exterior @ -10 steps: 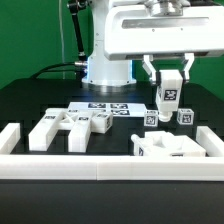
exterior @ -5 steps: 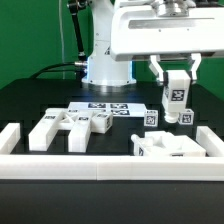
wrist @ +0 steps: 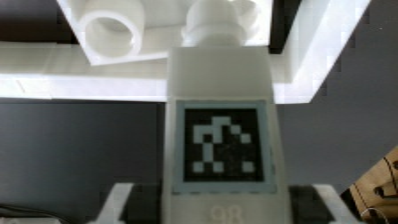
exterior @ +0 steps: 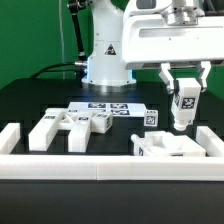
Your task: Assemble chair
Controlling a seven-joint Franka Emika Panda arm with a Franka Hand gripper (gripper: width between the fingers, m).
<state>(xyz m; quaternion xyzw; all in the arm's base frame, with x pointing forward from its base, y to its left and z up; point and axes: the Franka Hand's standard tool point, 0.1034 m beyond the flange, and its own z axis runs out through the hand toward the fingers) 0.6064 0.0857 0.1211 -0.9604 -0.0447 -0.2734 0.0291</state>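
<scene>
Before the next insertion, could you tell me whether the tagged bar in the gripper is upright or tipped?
Tipped: in the exterior view the bar sits slanted in the gripper, its lower end not pointing straight down.

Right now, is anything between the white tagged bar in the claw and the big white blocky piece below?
Nothing visible. The white tagged bar in the gripper hangs above the big white blocky piece, only air between; the small white tagged cube sits aside, toward the exterior view's left.
</scene>
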